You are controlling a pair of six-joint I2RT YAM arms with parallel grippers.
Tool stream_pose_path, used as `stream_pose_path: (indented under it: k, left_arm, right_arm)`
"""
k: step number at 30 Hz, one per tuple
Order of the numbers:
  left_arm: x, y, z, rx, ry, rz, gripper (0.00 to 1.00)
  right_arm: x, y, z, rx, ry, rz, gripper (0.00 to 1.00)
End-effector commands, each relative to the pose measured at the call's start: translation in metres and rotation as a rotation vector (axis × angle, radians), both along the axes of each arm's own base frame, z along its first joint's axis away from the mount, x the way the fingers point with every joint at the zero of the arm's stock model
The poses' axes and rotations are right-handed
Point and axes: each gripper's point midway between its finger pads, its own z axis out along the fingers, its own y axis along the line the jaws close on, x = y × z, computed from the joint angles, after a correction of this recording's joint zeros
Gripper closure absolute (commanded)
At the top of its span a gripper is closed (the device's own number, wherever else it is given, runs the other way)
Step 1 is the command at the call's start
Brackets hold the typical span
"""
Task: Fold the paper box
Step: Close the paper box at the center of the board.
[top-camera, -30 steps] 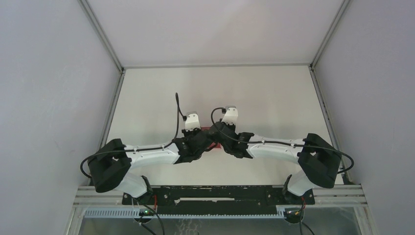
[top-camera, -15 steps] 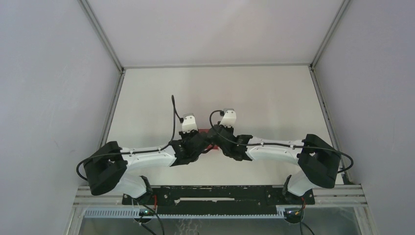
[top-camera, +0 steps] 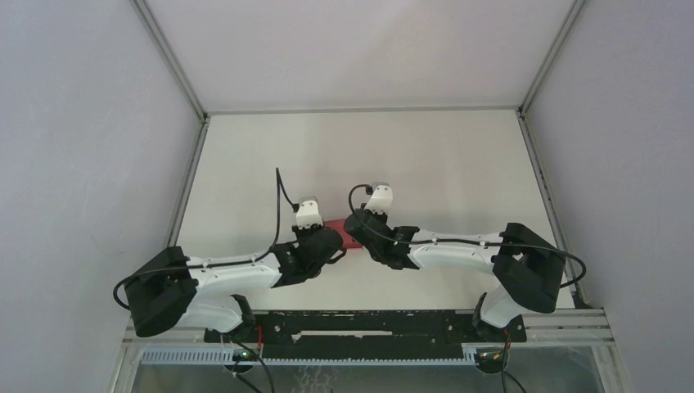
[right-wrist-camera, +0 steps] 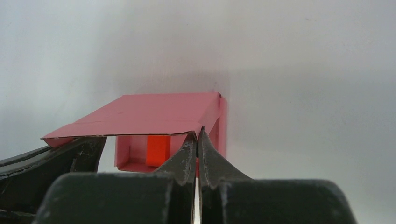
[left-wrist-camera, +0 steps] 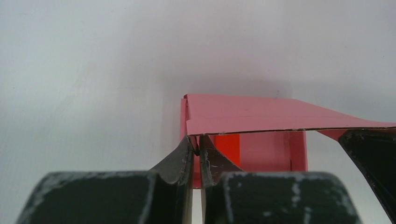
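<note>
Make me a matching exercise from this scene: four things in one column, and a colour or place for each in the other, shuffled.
1. paper box
2. red block
3. left gripper
4. right gripper

A. bright red, inside the box
B. pink
C. pinching the box's right end
D. pinching the box's left end

Pairs: 1-B, 2-A, 3-D, 4-C
</note>
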Motion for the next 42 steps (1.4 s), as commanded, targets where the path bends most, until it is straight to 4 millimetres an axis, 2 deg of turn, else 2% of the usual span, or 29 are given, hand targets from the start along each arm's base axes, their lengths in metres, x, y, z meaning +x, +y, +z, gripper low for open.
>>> stream_pose_path:
  k: [1,13,28,38,42]
  left_arm:
    - [-0.009,-0.028,0.004,-0.127,0.007,-0.1,0.89]
    - [-0.01,-0.03,0.0,-0.134,0.012,-0.111,0.89]
    - [-0.01,-0.025,-0.028,-0.12,0.027,-0.075,0.89]
    - [-0.009,-0.026,-0.042,-0.093,0.049,-0.073,0.89]
    - [-0.009,-0.023,-0.045,-0.091,0.053,-0.069,0.89]
  right_arm:
    - [-0.019,0.041,0.001,0.151,0.062,0.085,1.0]
    - [-0.024,0.042,-0.016,0.157,0.093,0.083,1.0]
    - [-0.03,0.03,-0.045,0.099,0.132,0.076,1.0]
    - [-0.028,0.03,-0.049,0.091,0.143,0.092,1.0]
    - [-0.032,0.029,-0.041,0.084,0.133,0.12,0.82]
